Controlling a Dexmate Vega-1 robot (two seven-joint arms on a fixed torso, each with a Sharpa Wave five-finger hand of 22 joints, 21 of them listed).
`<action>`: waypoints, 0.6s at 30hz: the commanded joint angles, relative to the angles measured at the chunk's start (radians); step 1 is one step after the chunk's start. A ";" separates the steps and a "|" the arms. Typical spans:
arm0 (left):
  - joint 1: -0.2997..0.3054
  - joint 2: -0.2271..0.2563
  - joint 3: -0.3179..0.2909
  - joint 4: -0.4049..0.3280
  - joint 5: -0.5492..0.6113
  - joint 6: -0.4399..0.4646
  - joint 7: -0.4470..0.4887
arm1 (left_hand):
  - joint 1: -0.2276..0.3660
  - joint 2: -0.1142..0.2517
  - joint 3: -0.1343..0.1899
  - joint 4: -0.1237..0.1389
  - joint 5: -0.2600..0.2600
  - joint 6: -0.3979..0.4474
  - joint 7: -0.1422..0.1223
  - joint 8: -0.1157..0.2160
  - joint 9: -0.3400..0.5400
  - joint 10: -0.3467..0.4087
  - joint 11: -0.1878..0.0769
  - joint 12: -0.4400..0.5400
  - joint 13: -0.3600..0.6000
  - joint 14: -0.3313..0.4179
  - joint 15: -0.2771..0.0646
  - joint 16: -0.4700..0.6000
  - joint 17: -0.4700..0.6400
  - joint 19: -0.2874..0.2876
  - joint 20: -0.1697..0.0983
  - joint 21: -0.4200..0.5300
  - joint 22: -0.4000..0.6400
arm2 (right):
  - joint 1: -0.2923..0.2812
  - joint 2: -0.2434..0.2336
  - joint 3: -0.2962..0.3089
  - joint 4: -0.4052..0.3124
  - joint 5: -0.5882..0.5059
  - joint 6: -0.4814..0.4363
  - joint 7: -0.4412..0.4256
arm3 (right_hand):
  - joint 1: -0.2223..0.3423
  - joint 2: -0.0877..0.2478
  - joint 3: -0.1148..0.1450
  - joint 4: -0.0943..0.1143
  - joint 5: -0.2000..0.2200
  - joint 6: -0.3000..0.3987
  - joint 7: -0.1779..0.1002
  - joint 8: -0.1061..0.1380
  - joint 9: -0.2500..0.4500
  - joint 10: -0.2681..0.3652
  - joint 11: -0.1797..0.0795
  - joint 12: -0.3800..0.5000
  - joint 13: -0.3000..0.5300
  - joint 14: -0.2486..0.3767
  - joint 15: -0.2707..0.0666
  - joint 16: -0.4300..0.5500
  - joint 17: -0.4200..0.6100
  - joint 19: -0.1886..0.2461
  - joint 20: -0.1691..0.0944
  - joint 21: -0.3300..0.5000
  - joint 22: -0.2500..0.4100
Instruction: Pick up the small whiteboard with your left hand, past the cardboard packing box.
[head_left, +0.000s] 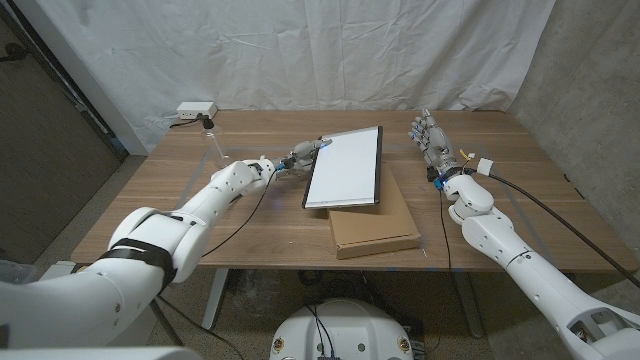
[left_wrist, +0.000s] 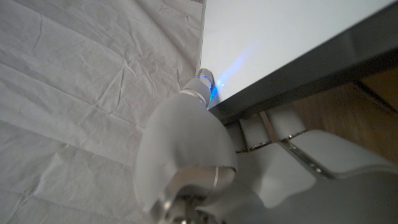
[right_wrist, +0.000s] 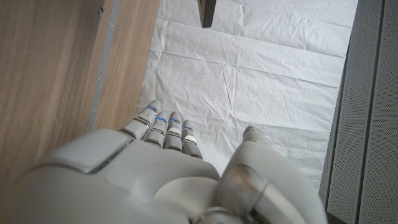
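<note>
The small whiteboard, white with a dark frame, lies tilted near the table's middle, its near end over the flat cardboard packing box. My left hand grips the board's far left corner. In the left wrist view a finger lies on the white face of the whiteboard, with other fingers under its dark frame. My right hand stands at the right of the board, apart from it, its fingers stretched out with nothing in them. The right wrist view shows the right hand over the table's edge.
A white power strip sits at the far left corner of the wooden table, with a small clear object beside it. A black cable runs along my right arm. White cloth hangs behind the table.
</note>
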 joint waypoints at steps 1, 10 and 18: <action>0.028 0.038 0.011 -0.099 -0.035 0.031 0.052 | -0.004 -0.003 0.034 0.009 0.001 0.015 0.020 -0.006 0.003 0.006 -0.002 -0.007 0.003 0.033 -0.034 -0.006 0.004 0.018 -0.014 -0.001 0.001 | -0.005 -0.003 0.003 -0.008 0.000 -0.002 -0.004 | 0.002 0.010 0.002 -0.002 -0.003 0.009 -0.002 -0.003 0.002 0.004 0.001 0.000 0.003 0.006 0.000 0.000 0.002 0.007 -0.002 0.000 0.004; 0.035 0.054 0.017 -0.131 -0.053 0.033 0.065 | -0.007 -0.007 0.044 0.009 -0.001 0.015 0.019 -0.010 0.006 0.002 -0.010 -0.015 0.003 0.026 -0.032 -0.016 0.004 0.018 -0.013 -0.006 0.000 | -0.008 -0.008 0.006 -0.019 0.001 -0.004 -0.006 | 0.002 0.010 0.001 -0.003 -0.003 0.010 -0.001 -0.003 0.002 0.004 0.002 0.000 0.003 0.006 0.000 0.000 0.002 0.008 -0.002 -0.001 0.004; 0.039 0.067 0.022 -0.161 -0.064 0.033 0.072 | -0.010 -0.010 0.051 0.010 -0.003 0.015 0.019 -0.013 0.008 -0.003 -0.012 -0.021 0.003 0.022 -0.033 -0.020 0.005 0.016 -0.013 -0.011 -0.001 | -0.005 -0.011 0.009 -0.021 0.001 -0.010 -0.010 | 0.002 0.011 0.001 -0.004 -0.004 0.011 -0.002 -0.003 0.002 0.004 0.001 -0.001 0.003 0.011 0.002 0.001 0.002 0.008 0.001 -0.001 0.004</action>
